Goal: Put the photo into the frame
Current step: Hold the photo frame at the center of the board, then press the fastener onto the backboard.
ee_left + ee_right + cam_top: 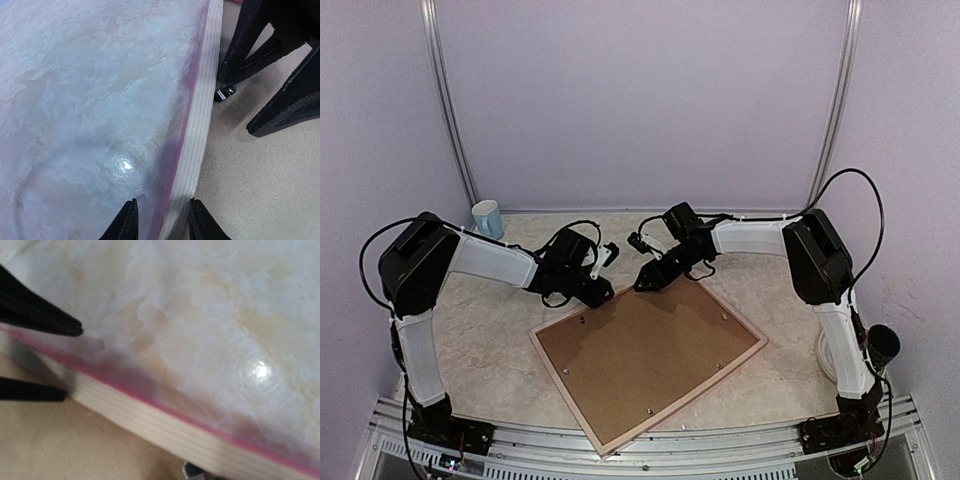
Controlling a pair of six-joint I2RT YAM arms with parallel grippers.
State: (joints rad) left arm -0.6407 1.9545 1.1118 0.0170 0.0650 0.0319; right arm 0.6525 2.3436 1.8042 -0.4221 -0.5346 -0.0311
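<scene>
The frame (567,395) lies face down on the marble table, with its pale wood back up and a brown backing board (650,350) filling it. The photo is hidden. My left gripper (605,292) is at the frame's far rail. In the left wrist view it (162,205) stands open astride the rail (200,125), one finger over the table and one on the board. My right gripper (646,282) hovers beside it over the same rail. Its fingers (240,45) stand apart astride the rail. The rail's pink edge (165,405) shows in the right wrist view.
A small metal tab (225,93) sits on the board by the rail. A blue and white mug (487,217) stands at the back left. A black cup (883,345) and coiled white cable (825,355) are by the right arm's base.
</scene>
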